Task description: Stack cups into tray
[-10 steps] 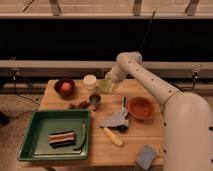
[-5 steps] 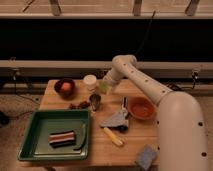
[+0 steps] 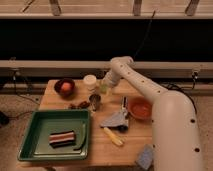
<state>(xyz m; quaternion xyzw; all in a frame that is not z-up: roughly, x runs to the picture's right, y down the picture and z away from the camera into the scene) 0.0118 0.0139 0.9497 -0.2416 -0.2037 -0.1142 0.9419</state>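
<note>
Starting at the near edge, locate the tray (image 3: 36,131) on the left front of the bench (image 3: 107,151). Its floor already carries a striped block (image 3: 62,138), so the bare floor lies left of and behind that block. Further back, the metal cup (image 3: 95,102) stands upright just past the tray's far right corner. Behind it, the green cup (image 3: 104,88) stands near the bench's far edge, with the hand (image 3: 107,82) at it from above and to the right. Whether the hand is apart or clamped on the green cup cannot be told. The step in hand appears to be grasping this cup. Recommended procedure: confirm a firm hold before lifting. Lift straight up to clear the metal cup and the white jar (image 3: 90,80) just beside it. Then carry toward the tray's bare floor.
</note>
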